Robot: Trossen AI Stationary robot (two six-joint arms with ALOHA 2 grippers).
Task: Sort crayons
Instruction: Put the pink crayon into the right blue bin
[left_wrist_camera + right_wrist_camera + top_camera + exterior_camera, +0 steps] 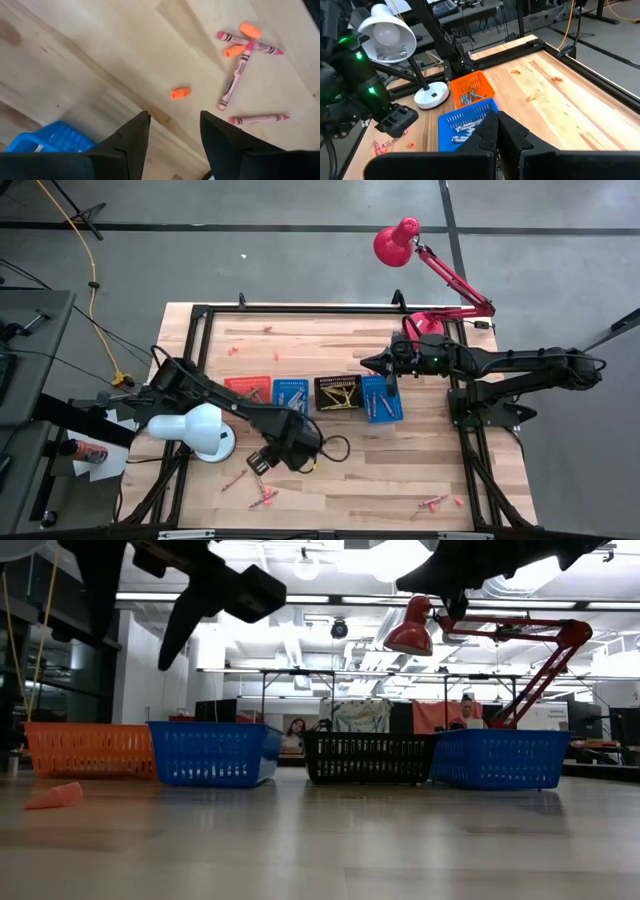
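My left gripper (175,125) hangs open and empty above the table's near left part (258,463). Below it lie a short orange crayon stub (180,93), several pink crayons (234,80) and two more orange stubs (249,30), all flat on the wood. These crayons also show in the high view (262,498). My right gripper (498,124) is shut, with nothing seen between its fingers. It hovers over the far side of the basket row (372,363). The orange (248,390), blue (291,394), black (338,392) and second blue (381,400) baskets hold crayons.
A white desk lamp (195,428) stands by the left arm, and a red lamp (400,242) reaches over the far right corner. More crayons lie at the near right (432,502) and small bits on the far part of the table (235,350). A black cable (335,447) loops beside my left gripper.
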